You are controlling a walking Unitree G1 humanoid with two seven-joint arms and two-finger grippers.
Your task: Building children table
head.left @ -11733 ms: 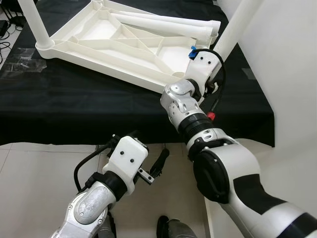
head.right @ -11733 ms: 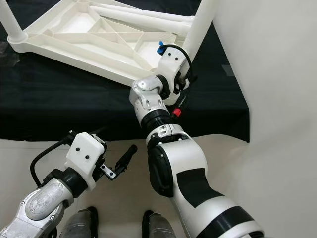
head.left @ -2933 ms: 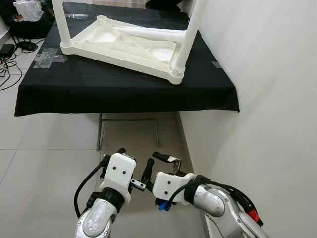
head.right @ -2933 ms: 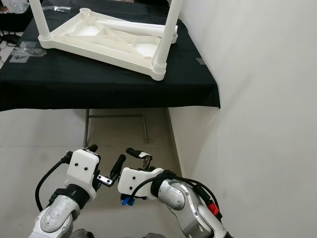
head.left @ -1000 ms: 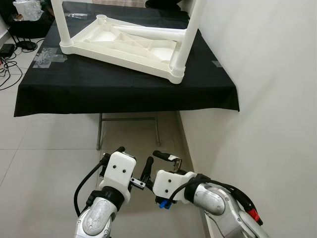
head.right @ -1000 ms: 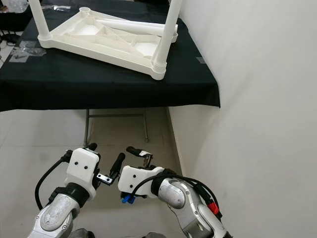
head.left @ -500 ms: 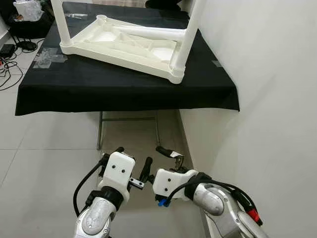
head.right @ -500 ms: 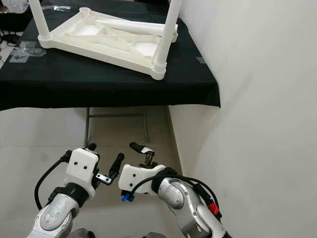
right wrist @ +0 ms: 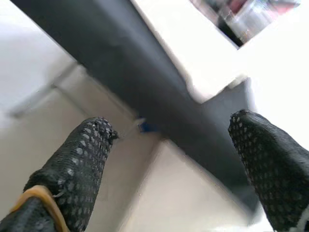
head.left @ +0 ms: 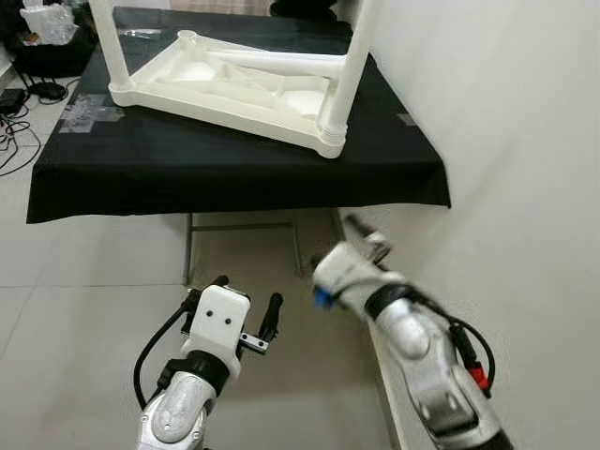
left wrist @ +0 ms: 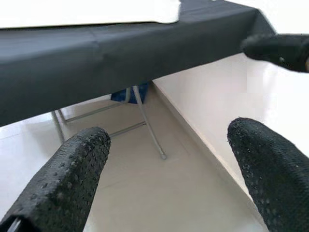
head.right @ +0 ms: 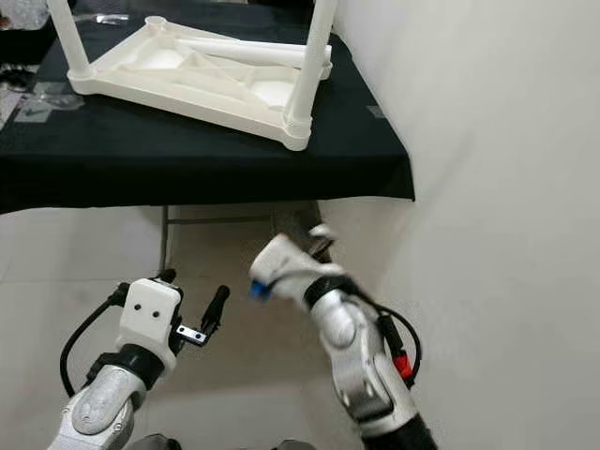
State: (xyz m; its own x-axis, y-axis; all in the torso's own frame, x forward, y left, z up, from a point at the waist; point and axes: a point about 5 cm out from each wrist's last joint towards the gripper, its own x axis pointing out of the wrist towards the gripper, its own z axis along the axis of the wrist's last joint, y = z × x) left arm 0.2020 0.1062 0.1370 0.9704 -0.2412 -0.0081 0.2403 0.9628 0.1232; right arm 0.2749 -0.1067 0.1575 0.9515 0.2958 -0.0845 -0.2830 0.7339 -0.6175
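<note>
The white children's table (head.left: 225, 80) lies upside down on a black-clothed table. One leg stands at its near left corner (head.left: 111, 47) and another at its near right corner (head.left: 343, 80). Loose white legs (head.left: 281, 61) rest inside its underside. My left gripper (head.left: 247, 298) hangs low over the floor in front of the cloth, open and holding nothing. My right gripper (head.left: 366, 234), blurred, is raised just below the cloth's near right edge. In the right wrist view its fingers (right wrist: 77, 159) stand apart with nothing between them, facing the cloth edge and a white tabletop corner (right wrist: 193, 63).
The black cloth (head.left: 234, 173) hangs over a folding table with metal legs (head.left: 192, 248) beneath. A white wall (head.left: 506, 141) runs close along the right. Cables and plastic bags (head.left: 23, 84) lie at the far left. Pale tiled floor (head.left: 75, 309) lies in front.
My right arm has swung up from beside the left gripper toward the cloth's near right edge and is blurred by motion. The left gripper stays low and open.
</note>
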